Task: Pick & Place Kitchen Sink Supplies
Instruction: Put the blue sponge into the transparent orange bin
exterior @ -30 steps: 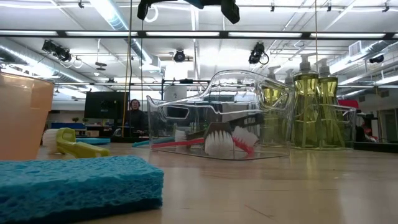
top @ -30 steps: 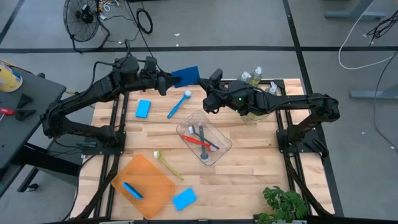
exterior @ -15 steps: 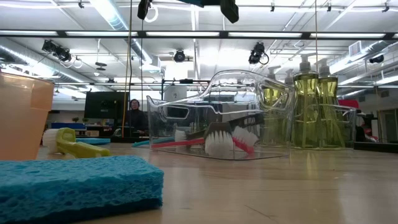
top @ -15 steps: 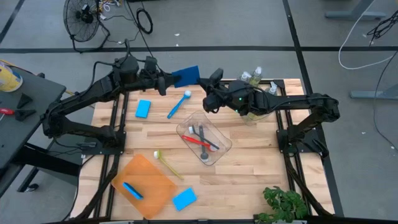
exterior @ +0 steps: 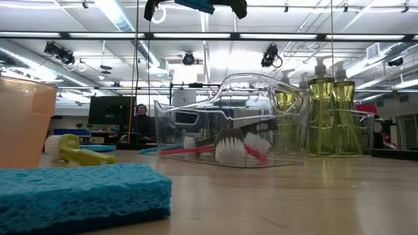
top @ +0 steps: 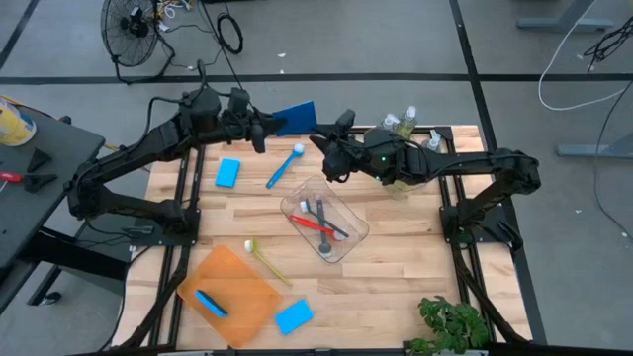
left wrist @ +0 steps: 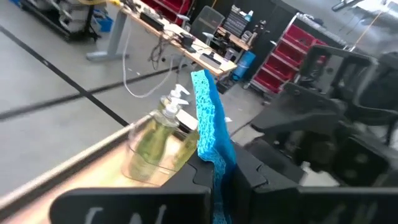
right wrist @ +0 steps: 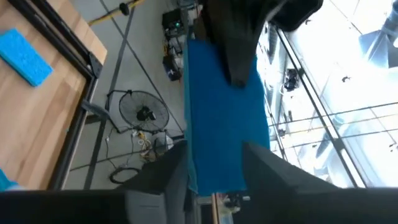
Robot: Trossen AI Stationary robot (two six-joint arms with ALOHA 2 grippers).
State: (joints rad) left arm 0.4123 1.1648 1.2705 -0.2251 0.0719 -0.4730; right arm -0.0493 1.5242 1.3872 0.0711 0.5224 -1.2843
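Note:
A flat blue sponge [top: 297, 117] is up in the air over the table's far edge, between both arms. My left gripper [top: 265, 127] is shut on its left end. My right gripper [top: 318, 138] is open. Its two fingers stand on either side of the sponge's free end [right wrist: 217, 124], and I cannot tell whether they touch it. In the low view the sponge [exterior: 196, 5] shows only at the top edge. A second sponge [top: 228, 172] and a blue brush [top: 285, 165] lie flat on the table below. My left gripper pinches the sponge's left end [left wrist: 214, 163] between its two fingers, one on each flat face. The fingers come level from the table's left. The sponge is lifted clear and sticks out beyond the fingertips toward the right arm, standing on edge.
A clear tub [top: 348, 243] mid-table holds a red and a grey brush. Soap bottles [top: 406, 123] stand in another tub at the far right. Near the front lie a yellow-green brush [top: 265, 259], an orange tray [top: 242, 287] holding a blue item, a third sponge [top: 294, 316] and a plant [top: 453, 324].
My right gripper has opened, so that its fingers now stand around the held sponge's free end. In the low view the sponge has tipped slightly and shows lower.

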